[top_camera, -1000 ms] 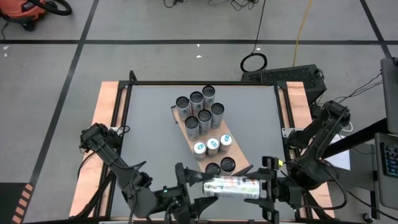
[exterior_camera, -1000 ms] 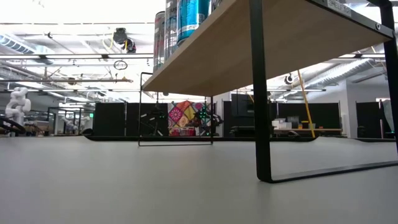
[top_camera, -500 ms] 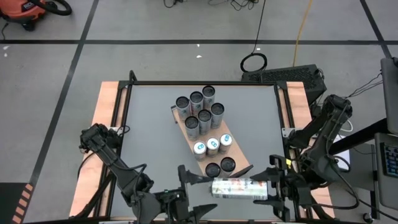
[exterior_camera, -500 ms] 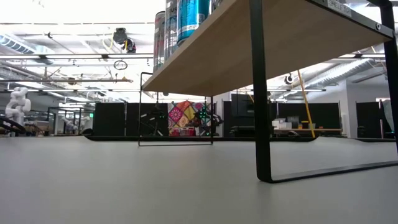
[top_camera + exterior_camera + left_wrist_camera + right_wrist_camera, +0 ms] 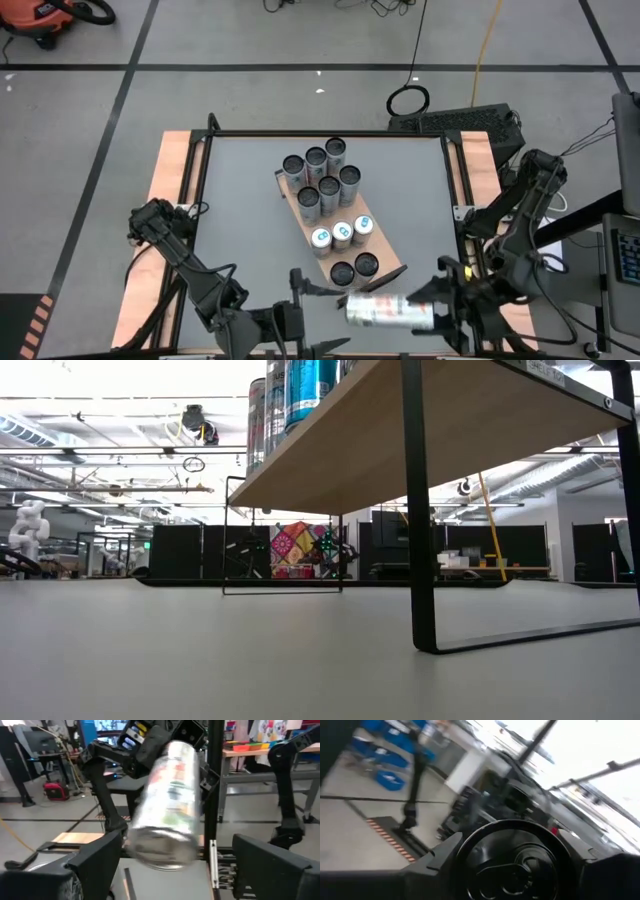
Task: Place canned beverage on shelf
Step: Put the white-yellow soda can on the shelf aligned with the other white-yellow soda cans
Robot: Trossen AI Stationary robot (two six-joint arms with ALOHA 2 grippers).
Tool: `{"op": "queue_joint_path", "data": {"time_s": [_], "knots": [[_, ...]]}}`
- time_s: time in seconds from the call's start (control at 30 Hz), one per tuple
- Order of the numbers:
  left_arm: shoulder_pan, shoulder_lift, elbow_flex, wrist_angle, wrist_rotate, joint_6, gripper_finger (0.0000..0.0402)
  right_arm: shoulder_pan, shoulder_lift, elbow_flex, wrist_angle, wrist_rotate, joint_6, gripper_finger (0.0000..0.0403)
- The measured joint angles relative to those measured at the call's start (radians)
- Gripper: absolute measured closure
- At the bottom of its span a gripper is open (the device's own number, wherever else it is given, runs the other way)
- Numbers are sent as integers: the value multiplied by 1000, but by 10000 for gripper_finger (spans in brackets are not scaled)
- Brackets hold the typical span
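Note:
A silver printed can (image 5: 385,310) lies level in the air over the table's near edge, with my right gripper (image 5: 440,305) shut on its right end. My left gripper (image 5: 305,305) stands open just left of the can's free end; in the left wrist view the can (image 5: 167,810) shows ahead between its spread fingers, apart from them. The shelf (image 5: 388,274), a light wood board on black legs, runs slantwise across the table's middle; the low view shows its underside (image 5: 470,430). My right gripper pinches the can between its two fingers near its right end (image 5: 425,312). The fingers come level from the table's right and lie along the can. In the right wrist view the can's end face (image 5: 512,862) sits between the fingers (image 5: 445,857). The can hangs clear, about level.
Several cans (image 5: 325,180) stand upright on the shelf, three with white tops (image 5: 341,233) and two dark ones (image 5: 355,267) nearest me. The shelf's black legs (image 5: 415,510) stand on the grey tabletop (image 5: 240,220). Wooden side strips (image 5: 170,190) border the table.
My right gripper has drawn the can toward the table's right and near edge, out from between my left gripper's fingers; the can stays about level. My left gripper has rolled about its own axis and stayed open.

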Motion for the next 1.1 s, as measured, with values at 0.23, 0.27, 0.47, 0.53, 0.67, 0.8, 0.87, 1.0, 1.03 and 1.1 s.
{"op": "queue_joint_path", "data": {"time_s": [0.23, 0.27, 0.47, 0.53, 0.67, 0.8, 0.87, 1.0, 1.03, 1.1], "knots": [[47, 0, 0, 13, 175, -25, 23, 8, 0, 0, -45, -112, -14, 204], [58, 0, 0, 14, 226, -28, 23, 7, 0, 0, -53, -112, -16, 204], [120, 17, 0, 16, 363, -68, 23, 6, 0, 0, -77, -110, -46, 204], [138, 28, -2, 9, 395, -81, 23, 6, 0, 0, -85, -106, -57, 204], [153, 37, -2, 2, 415, -103, 24, 6, 0, 0, -96, -105, -82, 204], [146, 37, -2, -3, 386, -104, 40, 6, 0, 0, -104, -103, -103, 204], [138, 37, -2, -3, 375, -99, 57, 6, 0, 0, -104, -100, -112, 204], [130, 37, -2, -4, 359, -96, 101, 6, 0, 0, -105, -76, -130, 204], [130, 37, -2, -6, 357, -97, 111, 6, 0, 0, -104, -76, -134, 204], [130, 37, -2, -8, 355, -94, 130, 6, 0, 0, -103, -75, -139, 203]]}}
